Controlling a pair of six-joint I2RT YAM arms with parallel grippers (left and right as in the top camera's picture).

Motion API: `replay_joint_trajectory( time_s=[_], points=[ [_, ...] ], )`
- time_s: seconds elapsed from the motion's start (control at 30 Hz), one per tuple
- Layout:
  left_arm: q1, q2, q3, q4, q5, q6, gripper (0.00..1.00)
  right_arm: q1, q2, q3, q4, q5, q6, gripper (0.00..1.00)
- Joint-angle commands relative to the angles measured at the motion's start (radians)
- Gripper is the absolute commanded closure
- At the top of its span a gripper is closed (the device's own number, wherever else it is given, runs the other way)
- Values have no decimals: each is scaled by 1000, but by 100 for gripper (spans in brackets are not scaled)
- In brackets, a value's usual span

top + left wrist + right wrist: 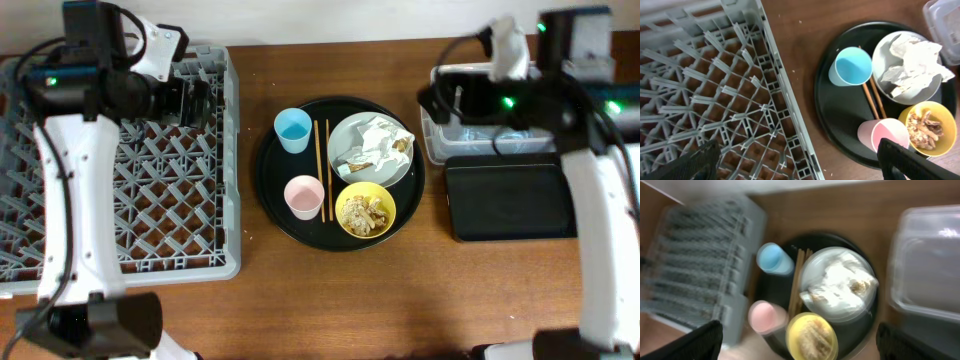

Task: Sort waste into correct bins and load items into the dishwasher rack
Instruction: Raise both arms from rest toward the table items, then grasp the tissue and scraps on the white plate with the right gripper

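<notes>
This looks like a robotics lab bench set up as a dish-clearing station. A plain brown wooden table (330, 290) carries two white-and-black robot arms, the left arm (70, 200) at nine o'clock and the right arm (600, 200) at three o'clock. A grey catering-style dishwasher rack (170, 190) lies at nine o'clock. At the centre, a round black tray (270, 170) holds used tableware, including a plate (342, 140) of crumpled napkins (385, 140) and a yellow bowl (366, 187) of food scraps (365, 212). A clear tub (440, 140) and a shallow black tray (510, 198) sit at three o'clock.
</notes>
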Motion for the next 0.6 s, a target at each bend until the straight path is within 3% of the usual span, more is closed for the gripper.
replay_joint_trajectory(
  time_s=[0.0, 0.13, 0.3, 0.43, 0.57],
  points=[
    [6, 53, 22, -5, 0, 18, 1, 31, 105, 23, 89, -196, 83, 1],
    [6, 94, 21, -32, -2, 18, 1, 93, 204, 23, 116, 39, 298, 2],
    [6, 135, 21, -32, -7, 18, 1, 274, 290, 23, 32, 590, 693, 2],
    [6, 151, 21, -33, -7, 17, 1, 330, 371, 23, 36, 665, 814, 2],
    [6, 170, 21, -52, -7, 17, 1, 324, 476, 23, 25, 655, 838, 1]
  ],
)
